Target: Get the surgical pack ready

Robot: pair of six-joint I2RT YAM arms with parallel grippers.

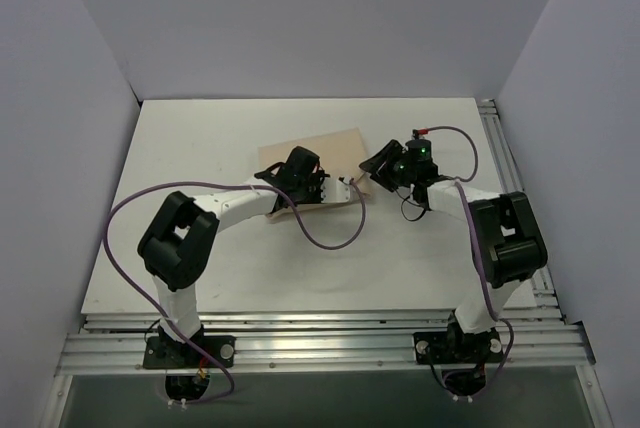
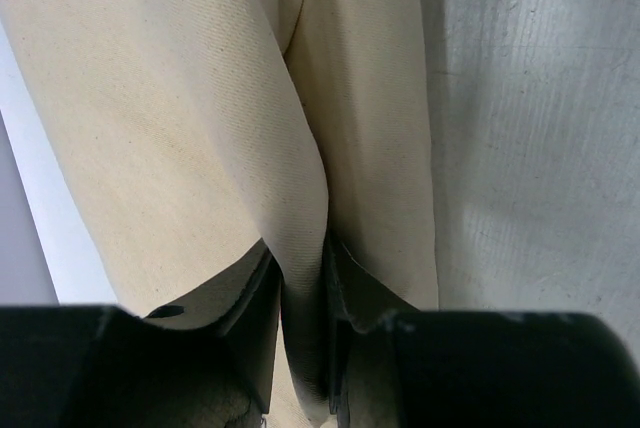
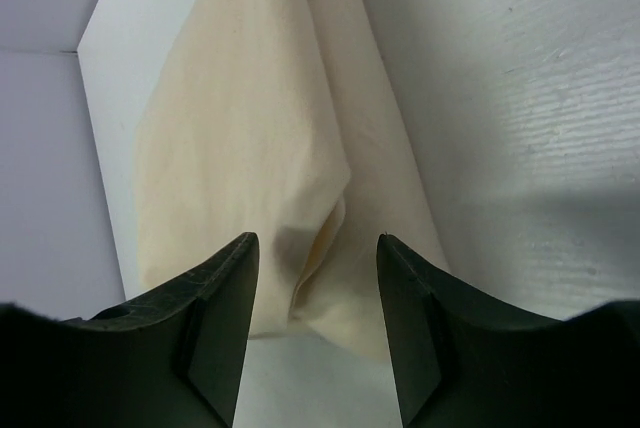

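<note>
Cloth: folded bundle, mid-table, toward far edge; contents hidden
Left gripper: pinching a fold
Right gripper: jaws apart
Remaining: probably final tucks

The plain tan-beige woven cloth sheet shows a fine diagonal weave and no print. It is shaded darker in the fold between the fingers of the black left pincer. Ahead of the black right pincer it looks pale cream. Beside both pincers, the flat white table top carries faint grey streaks.
</note>
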